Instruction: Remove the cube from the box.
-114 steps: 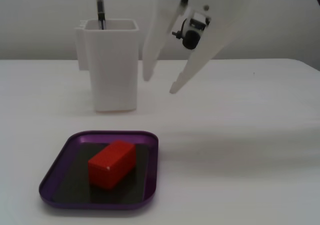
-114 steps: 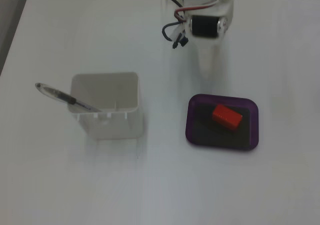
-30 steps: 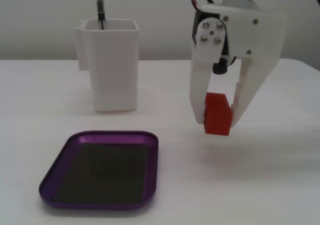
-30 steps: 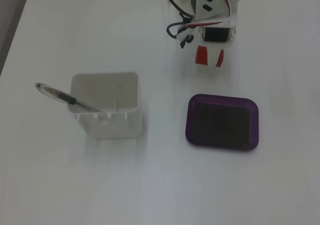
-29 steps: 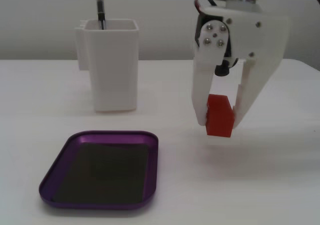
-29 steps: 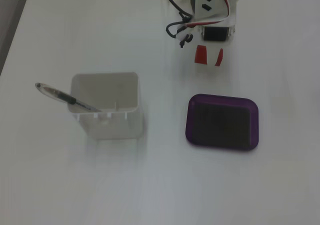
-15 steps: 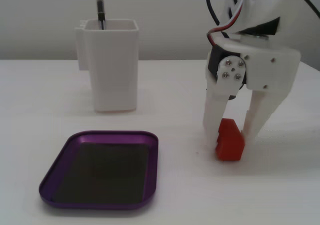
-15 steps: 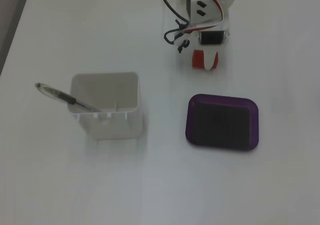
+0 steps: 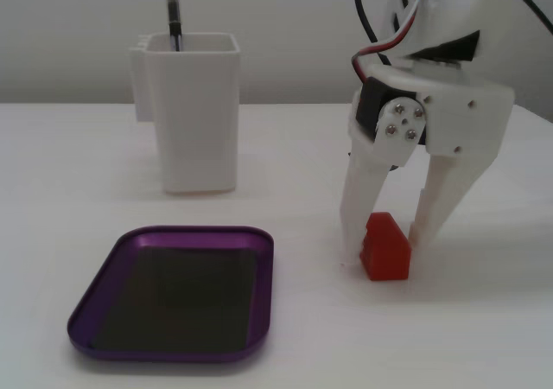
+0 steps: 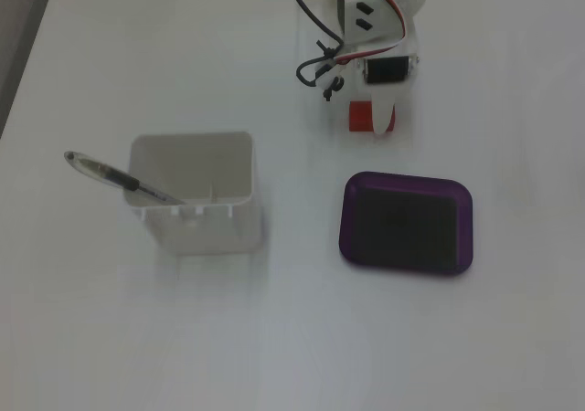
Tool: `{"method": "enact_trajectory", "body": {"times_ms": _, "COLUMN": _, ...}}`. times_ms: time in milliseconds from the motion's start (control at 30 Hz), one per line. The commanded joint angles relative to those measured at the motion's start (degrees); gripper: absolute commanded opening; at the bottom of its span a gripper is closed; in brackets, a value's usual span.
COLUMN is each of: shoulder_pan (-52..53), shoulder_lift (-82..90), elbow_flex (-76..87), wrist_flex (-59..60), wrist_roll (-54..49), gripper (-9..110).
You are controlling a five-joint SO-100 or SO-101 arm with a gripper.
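The red cube [image 9: 385,251] sits on the white table, to the right of the box [image 9: 95,294] and outside it. The purple box, a shallow tray with a dark bottom, has nothing in it. My white gripper [image 9: 386,244] stands over the cube, one finger on each side, with small gaps showing, so it is open. In the fixed view from above, the cube [image 10: 359,117] shows partly under the gripper [image 10: 377,123], just above the box [image 10: 347,219].
A tall white square container [image 9: 194,117] stands behind the box, with a pen [image 9: 174,13] leaning in it. The container [image 10: 194,196] and pen [image 10: 117,179] also show from above, left of the box. Black cables [image 10: 315,59] hang from the arm.
Since a second ago the gripper has come down with the cube, set it on the table right of the box, and spread its fingers off it.
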Motion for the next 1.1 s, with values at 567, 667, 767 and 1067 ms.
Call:
{"method": "enact_trajectory", "body": {"times_ms": 567, "shoulder_pan": -1.14, "shoulder_lift": 28.13, "elbow_flex": -2.81, "wrist_flex": 12.74, "wrist_roll": -0.62, "gripper": 15}}
{"method": "enact_trajectory", "body": {"times_ms": 667, "shoulder_pan": -0.97, "shoulder_lift": 36.30, "elbow_flex": 0.79, "wrist_flex": 13.80, "wrist_roll": 0.00, "gripper": 15}}
{"method": "enact_trajectory", "body": {"times_ms": 767, "shoulder_pan": -0.44, "shoulder_lift": 44.65, "elbow_flex": 7.82, "wrist_flex": 13.36, "wrist_roll": 0.18, "gripper": 15}}
{"method": "enact_trajectory", "body": {"times_ms": 1067, "shoulder_pan": -0.35, "shoulder_lift": 75.94, "elbow_flex": 34.63, "wrist_flex": 7.38, "wrist_roll": -0.09, "gripper": 15}}
